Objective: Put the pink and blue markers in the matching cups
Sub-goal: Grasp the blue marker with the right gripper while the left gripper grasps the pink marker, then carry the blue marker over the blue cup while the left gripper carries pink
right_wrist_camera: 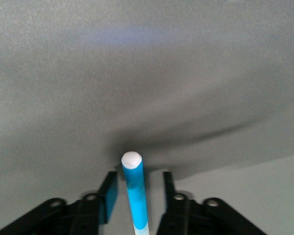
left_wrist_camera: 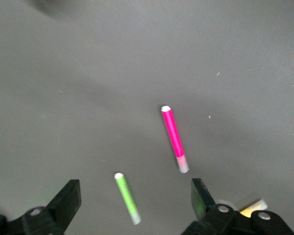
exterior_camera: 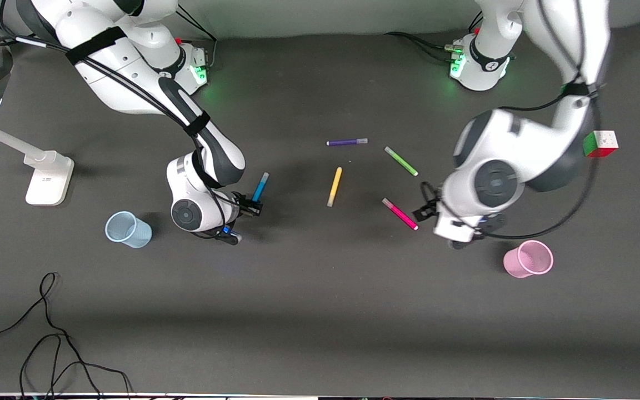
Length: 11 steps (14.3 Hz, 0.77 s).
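Right gripper point(exterior_camera: 254, 208) is closing around the slim blue marker point(exterior_camera: 260, 187), over bare table beside the mesh-textured pale blue cup point(exterior_camera: 127, 229). Left gripper point(exterior_camera: 426, 210) hangs spread wide just beside the glossy pink marker point(exterior_camera: 400, 214), which lies flat on the matte dark table point(exterior_camera: 320, 311) near the translucent pink cup point(exterior_camera: 528, 259).

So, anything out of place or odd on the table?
Only a Rubik's cube by the left arm, unrelated to the job. Both cups stand upright, empty; nothing spilled.
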Each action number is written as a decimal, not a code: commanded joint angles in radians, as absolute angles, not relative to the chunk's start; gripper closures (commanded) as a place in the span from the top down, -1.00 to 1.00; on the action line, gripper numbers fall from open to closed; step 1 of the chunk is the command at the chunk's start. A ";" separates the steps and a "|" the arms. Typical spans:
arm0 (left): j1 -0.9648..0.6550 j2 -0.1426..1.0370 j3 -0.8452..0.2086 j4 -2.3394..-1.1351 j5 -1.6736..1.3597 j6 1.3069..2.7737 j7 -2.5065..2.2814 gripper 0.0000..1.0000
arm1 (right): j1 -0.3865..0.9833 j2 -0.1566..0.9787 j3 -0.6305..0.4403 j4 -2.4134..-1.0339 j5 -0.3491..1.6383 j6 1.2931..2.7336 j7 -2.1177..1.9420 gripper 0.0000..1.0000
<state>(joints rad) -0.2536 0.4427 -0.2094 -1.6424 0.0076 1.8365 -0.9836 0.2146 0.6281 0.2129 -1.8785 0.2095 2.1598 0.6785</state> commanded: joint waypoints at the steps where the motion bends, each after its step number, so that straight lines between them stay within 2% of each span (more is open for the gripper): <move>1: -0.301 0.494 -0.195 -1.690 0.008 1.940 -1.102 1.00 | 0.209 0.621 0.213 -1.893 0.229 2.181 0.696 -0.97; 4: -0.336 0.573 -0.193 -1.701 0.006 2.011 -1.244 1.00 | 0.193 0.620 0.212 -1.891 0.229 2.180 0.686 -1.00; 6: -0.342 0.601 -0.193 -1.755 0.006 2.113 -1.247 1.00 | 0.186 0.592 0.212 -1.888 0.229 2.149 0.687 -1.00; 8: -0.341 0.612 -0.193 -1.807 0.008 2.204 -1.249 0.94 | 0.181 0.487 0.207 -1.876 0.227 2.036 0.695 -1.00; 9: -0.338 0.618 -0.193 -1.818 0.006 2.227 -1.249 0.83 | 0.181 0.419 0.178 -1.878 0.216 1.998 0.686 -1.00; 10: -0.333 0.624 -0.193 -1.818 0.008 2.227 -1.249 0.61 | 0.181 0.364 0.148 -1.878 0.213 1.962 0.677 -1.00; 11: -0.330 0.626 -0.193 -1.818 0.006 2.226 -1.244 0.28 | 0.181 0.309 0.124 -1.879 0.212 1.944 0.643 -1.00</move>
